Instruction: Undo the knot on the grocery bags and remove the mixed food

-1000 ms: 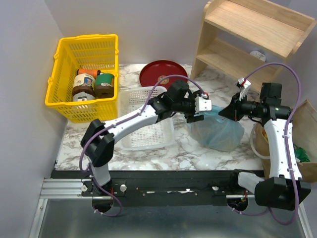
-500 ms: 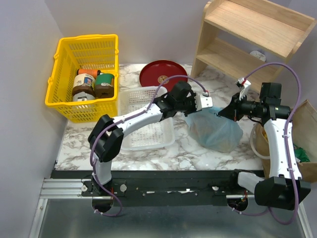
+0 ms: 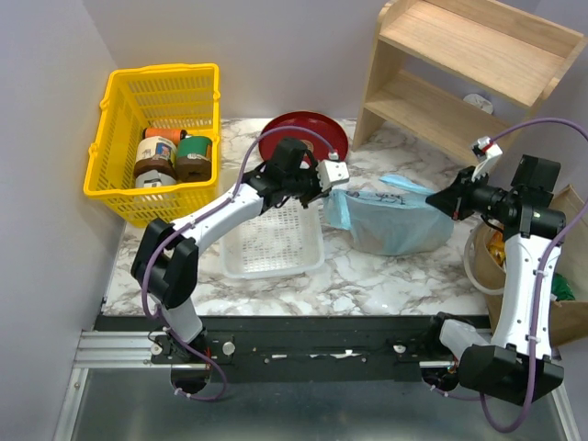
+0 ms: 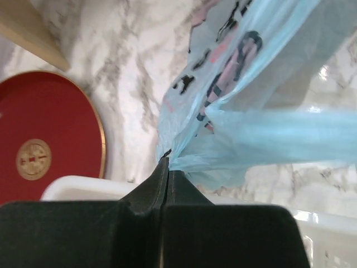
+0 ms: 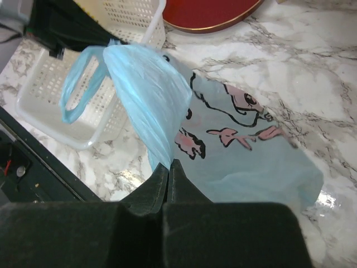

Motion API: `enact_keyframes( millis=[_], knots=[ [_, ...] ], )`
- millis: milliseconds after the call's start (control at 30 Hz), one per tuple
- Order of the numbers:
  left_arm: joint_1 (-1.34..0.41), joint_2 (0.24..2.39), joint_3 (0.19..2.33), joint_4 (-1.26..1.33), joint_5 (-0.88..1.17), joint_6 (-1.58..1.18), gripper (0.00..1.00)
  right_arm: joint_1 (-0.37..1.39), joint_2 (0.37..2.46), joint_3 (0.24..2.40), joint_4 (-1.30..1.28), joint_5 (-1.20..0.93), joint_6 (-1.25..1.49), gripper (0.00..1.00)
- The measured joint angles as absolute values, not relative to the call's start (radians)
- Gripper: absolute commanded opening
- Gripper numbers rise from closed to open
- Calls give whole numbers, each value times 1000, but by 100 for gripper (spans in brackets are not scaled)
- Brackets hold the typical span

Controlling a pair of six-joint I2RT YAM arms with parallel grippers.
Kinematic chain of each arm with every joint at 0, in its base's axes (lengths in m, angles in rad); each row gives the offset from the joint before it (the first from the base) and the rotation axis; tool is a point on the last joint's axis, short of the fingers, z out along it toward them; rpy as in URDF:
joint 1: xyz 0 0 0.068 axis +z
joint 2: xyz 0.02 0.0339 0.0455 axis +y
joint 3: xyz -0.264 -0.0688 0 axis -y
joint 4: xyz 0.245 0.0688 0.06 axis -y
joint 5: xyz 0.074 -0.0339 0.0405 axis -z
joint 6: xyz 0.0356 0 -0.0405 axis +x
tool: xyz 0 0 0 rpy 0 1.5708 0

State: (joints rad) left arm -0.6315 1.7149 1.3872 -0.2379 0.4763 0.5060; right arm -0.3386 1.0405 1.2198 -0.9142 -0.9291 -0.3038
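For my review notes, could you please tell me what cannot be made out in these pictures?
- Contents of the blue plastic bag: top view, only a brownish blur through the film.
- Whether it is tied: both wrist views, film bunches at the left gripper and right gripper, hiding this.
- Brown paper bag: top view, cut by the right edge, partly behind the right arm.
- Jars: top view, labels too small to read.

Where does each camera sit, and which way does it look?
Top external: high behind the arms, looking down on the table; both whole arms show.
Left wrist: on the left gripper, looking past its shut fingers at the blue bag and red plate.
Right wrist: on the right gripper, looking past its fingers at the bag and white basket.
All three share the bag and plate.
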Motion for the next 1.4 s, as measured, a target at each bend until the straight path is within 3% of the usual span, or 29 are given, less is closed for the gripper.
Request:
enact_keyframes(
  millis=[67,100,167,233,267,333,367,600,700,900,933,1000,1033,1067,1100,1167,1400],
  knots=[
    [-643,1715,1364,-249,483,512,0,-343,1039,1225,-906,-928,-281,4],
    [-651,1714,1352,-254,487,514,0,-346,1039,1226,-903,-926,-269,13],
    [-656,1714,1338,-257,498,511,23,-347,1039,1226,-904,-919,-253,42],
    [-653,1711,1337,-271,494,505,49,-352,1037,1226,-904,-899,-258,52],
    [-646,1705,1336,-281,495,499,56,-357,1036,1226,-905,-894,-268,59],
    [-634,1686,1336,-300,501,493,76,-362,1036,1230,-923,-896,-296,63],
    [-628,1673,1336,-309,507,483,80,-362,1036,1237,-936,-900,-314,66],
    [-624,1451,1325,-347,619,443,99,-347,1018,1322,-1019,-926,-481,71],
    [-639,1396,1328,-351,688,418,99,-321,1013,1328,-1047,-923,-552,75],
    [-712,1406,1319,-376,727,413,97,-202,1017,1324,-1058,-853,-641,73],
    [-730,1412,1319,-373,714,415,87,-170,1011,1316,-1040,-826,-645,70],
    [-762,1436,1322,-355,666,420,68,-117,996,1286,-982,-767,-623,42],
    [-777,1454,1330,-349,645,426,35,-91,993,1272,-947,-722,-604,31],
    [-785,1478,1350,-360,633,433,10,-71,997,1264,-917,-688,-578,15],
    [-793,1514,1384,-367,616,444,0,-59,1008,1263,-887,-656,-551,9],
    [-794,1610,1505,-410,589,484,0,-54,1056,1286,-828,-594,-489,0],
    [-662,1777,1874,-421,532,534,0,-54,1269,1583,-695,-492,-334,0]
  ],
)
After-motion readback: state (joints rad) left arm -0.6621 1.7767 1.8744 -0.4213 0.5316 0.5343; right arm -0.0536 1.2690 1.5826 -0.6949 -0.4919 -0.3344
